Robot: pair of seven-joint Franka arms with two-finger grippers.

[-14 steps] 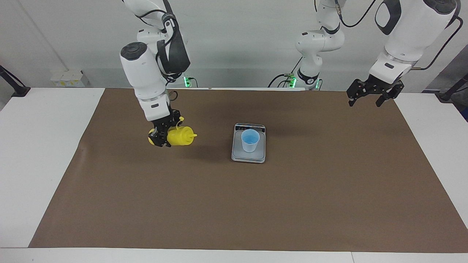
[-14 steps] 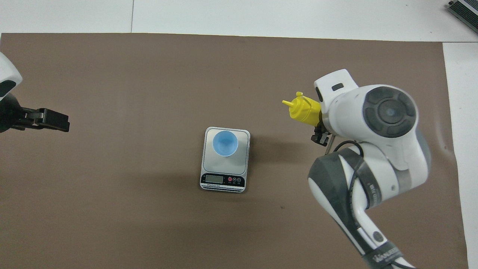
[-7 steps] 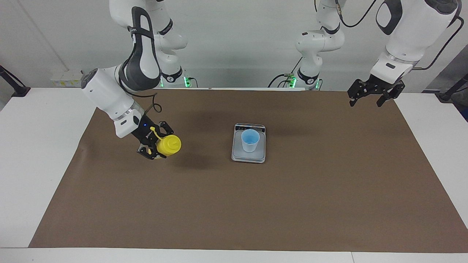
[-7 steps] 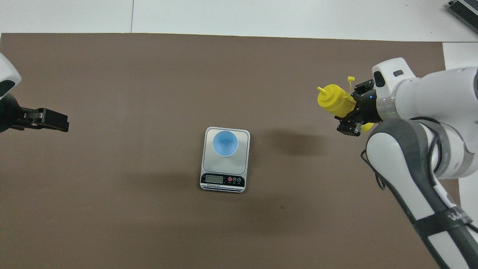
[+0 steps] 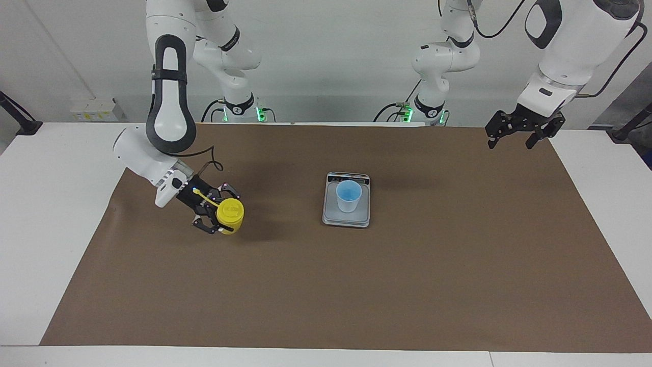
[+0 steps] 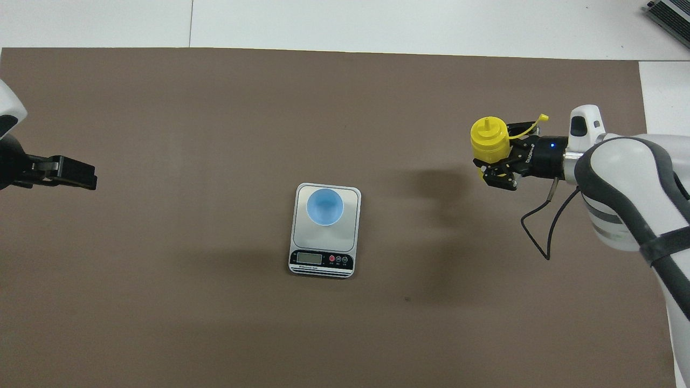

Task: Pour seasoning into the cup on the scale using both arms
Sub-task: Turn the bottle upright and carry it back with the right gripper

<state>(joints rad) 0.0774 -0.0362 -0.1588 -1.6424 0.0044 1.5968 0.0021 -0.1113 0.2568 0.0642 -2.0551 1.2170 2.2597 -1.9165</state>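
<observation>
Grasping the seasoning [image 5: 229,213], the right hand [image 5: 220,216] bears lettering, seemingly unreadable.

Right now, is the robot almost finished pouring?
The small pale blue plastic cup already stands on the flat silver-grey scale. The right gripper holds the bright yellow squeeze bottle upright, away from the cup. Whether any pouring is left, I can't tell.

I see a white tabletop [image 5: 61,214] with a large brown mat [image 5: 356,285] spread over most of it, white margins showing at each end of the mat. A plain pale wall [image 5: 331,56] rises at the tabletop's edge. A small white box [image 5: 94,109] sits against the wall near one corner. Lighting is even, with soft shadows on the mat.
</observation>
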